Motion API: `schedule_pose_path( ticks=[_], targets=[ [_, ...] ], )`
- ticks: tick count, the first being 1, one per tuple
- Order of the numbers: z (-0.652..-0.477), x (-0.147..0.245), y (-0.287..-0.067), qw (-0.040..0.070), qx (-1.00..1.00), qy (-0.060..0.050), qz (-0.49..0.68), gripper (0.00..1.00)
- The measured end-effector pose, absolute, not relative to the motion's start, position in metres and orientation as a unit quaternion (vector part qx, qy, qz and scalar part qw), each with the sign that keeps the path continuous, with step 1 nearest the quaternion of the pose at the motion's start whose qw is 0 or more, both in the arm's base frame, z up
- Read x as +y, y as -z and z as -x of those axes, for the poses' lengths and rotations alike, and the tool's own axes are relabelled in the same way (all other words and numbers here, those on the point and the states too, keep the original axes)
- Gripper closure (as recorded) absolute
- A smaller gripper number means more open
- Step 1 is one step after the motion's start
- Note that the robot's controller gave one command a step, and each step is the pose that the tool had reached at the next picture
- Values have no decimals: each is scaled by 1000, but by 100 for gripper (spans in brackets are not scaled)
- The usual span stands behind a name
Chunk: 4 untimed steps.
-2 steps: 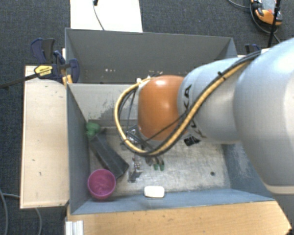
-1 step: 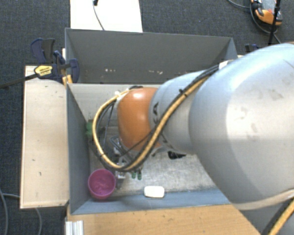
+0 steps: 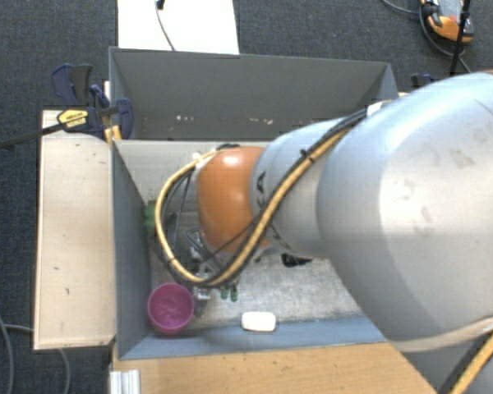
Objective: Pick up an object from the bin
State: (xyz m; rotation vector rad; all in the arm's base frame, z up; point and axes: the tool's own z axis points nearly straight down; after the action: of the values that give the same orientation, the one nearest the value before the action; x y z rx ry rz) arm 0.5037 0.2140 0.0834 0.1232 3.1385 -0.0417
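Camera view | tool (image 3: 205, 279) low in near-left corner of bin (image 3: 135, 236), grip hidden, cannot tell | magenta cup (image 3: 171, 308) just beside it, upright, mouth up; white oblong block (image 3: 259, 322) nearby, long axis left-right along front wall

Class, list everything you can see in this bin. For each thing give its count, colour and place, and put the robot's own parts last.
Cup: one, purple, near-left corner of the bin, mouth up.
Block: one, white, on the floor by the near wall, right of the cup.
Green thing: one, against the left wall, partly hidden; kind unclear.
Bin: one, grey, centre of view.
Arm: one, silver-grey, reaching in from the right.
Wrist cover: one, orange, over the bin's middle.
Cables: yellow and black, looped along the arm.
Gripper: one, dark, under the cover, beside the cup.
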Motion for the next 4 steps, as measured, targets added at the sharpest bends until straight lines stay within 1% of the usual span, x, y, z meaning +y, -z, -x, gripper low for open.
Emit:
schedule_pose_path(
  ticks=[1, 2, 3, 4],
  targets=[
    [-503, 214, -84, 0, 999, 13, -39, 100],
    [-502, 192, -136, -4, 1000, 2, -15, 100],
    [-505, 185, -165, 0, 1000, 1, -17, 100],
    [-512, 188, -118, 2, 1000, -1, -20, 100]
  ],
)
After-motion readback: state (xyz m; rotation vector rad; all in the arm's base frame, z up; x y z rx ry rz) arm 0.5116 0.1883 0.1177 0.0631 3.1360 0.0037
